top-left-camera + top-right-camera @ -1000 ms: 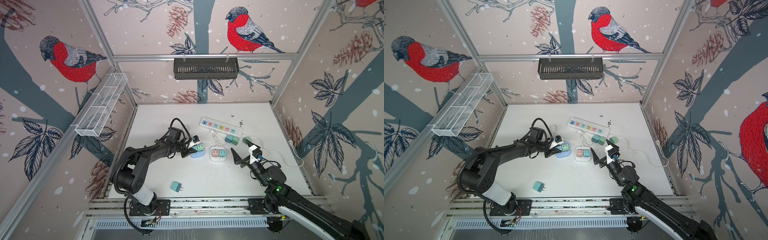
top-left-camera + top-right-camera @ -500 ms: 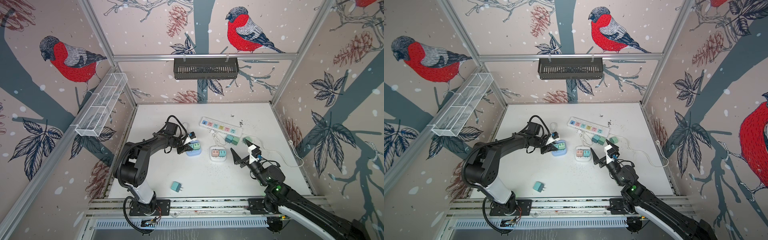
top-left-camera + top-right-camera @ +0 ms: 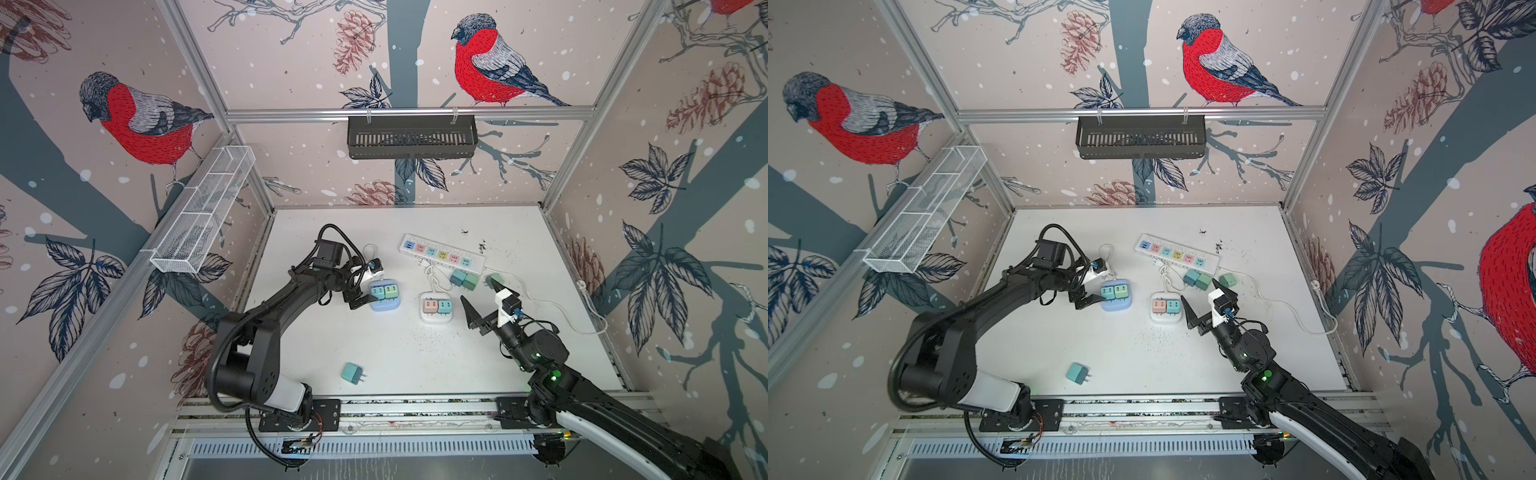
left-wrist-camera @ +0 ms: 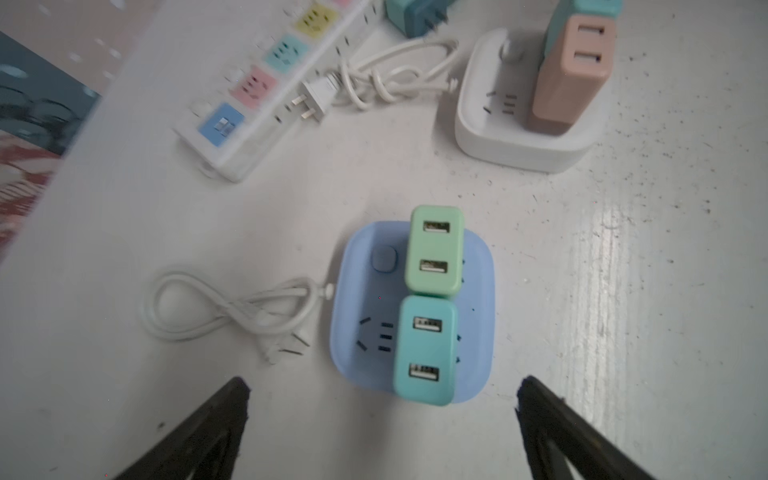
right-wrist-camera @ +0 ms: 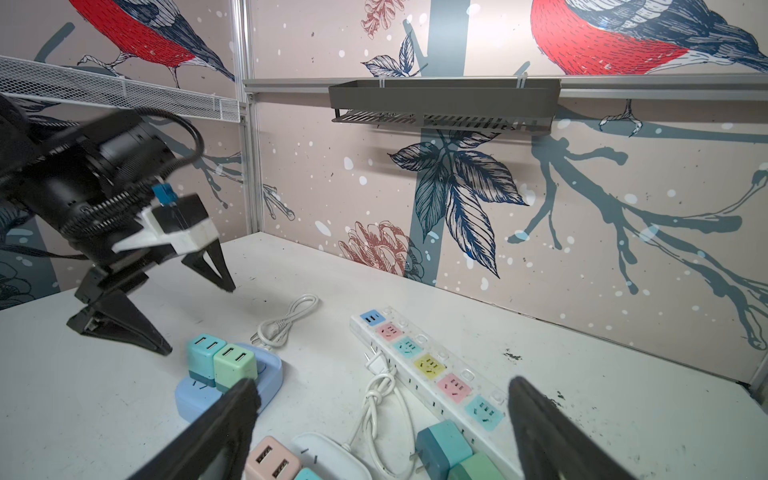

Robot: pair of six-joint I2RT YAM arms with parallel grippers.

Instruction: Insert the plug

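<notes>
Nearest the front rail [image 3: 415, 405], on the white table [image 3: 415, 357]: loose teal plug [image 3: 352, 372], flat on its side, prongs pointing toward the right arm's half, long axis running roughly along the rail. Lies well apart from both grippers, on the robot's side of each. Closer, by the look of it, to the left gripper [image 5: 196, 320] than to the right gripper [image 3: 477, 289], so likely the left arm's pick. Calls for a pull back toward that arm's own base and a turn of the wrist to bring the prongs down.

Farther in, left gripper spread wide and holding nothing, hanging just beside the blue socket base [image 4: 357, 291]. Upright on that base, side by side, seated teal plug [image 4: 424, 349] and green plug [image 4: 434, 249], with a three-pin outlet [image 4: 376, 336] bare next to them. Right gripper likewise spread and empty, raised just beside the white socket base [image 3: 434, 320], itself carrying a pink-and-teal plug pair [image 3: 430, 306].

Farthest back, pastel power strip [image 3: 440, 253] lying aslant, more loose plugs [image 3: 464, 279] clustered near its right end.
</notes>
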